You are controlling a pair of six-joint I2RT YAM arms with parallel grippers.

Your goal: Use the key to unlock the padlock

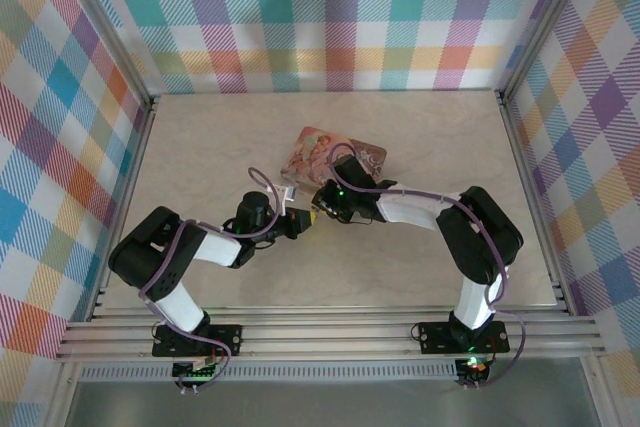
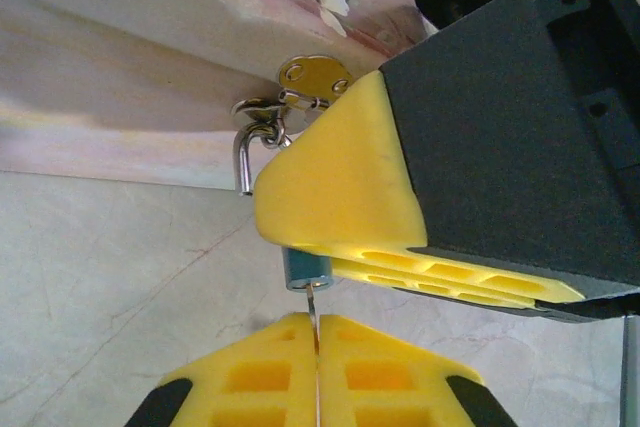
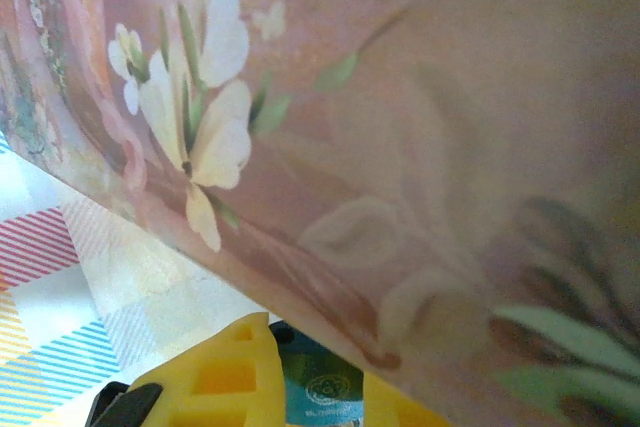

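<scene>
The padlock (image 2: 305, 271) has a teal body and a silver shackle (image 2: 244, 157) hooked through the hasp (image 2: 311, 77) on the pink tin box (image 1: 330, 152). My right gripper (image 3: 318, 399) is shut on the padlock (image 3: 323, 375), whose teal face shows between the yellow fingers (image 3: 235, 372). In the left wrist view one right finger (image 2: 340, 182) covers most of the lock body. My left gripper (image 2: 316, 325) is shut on the key (image 2: 312, 299), a thin metal blade whose tip meets the bottom of the lock body. In the top view the left gripper (image 1: 299, 216) and right gripper (image 1: 322, 199) meet tip to tip just in front of the box.
The flowered tin box (image 3: 400, 127) lies tilted at the middle of the beige table (image 1: 200, 147), close over the right wrist. Plaid walls (image 1: 340, 17) enclose the table on three sides. Open tabletop lies to the left, right and front of the arms.
</scene>
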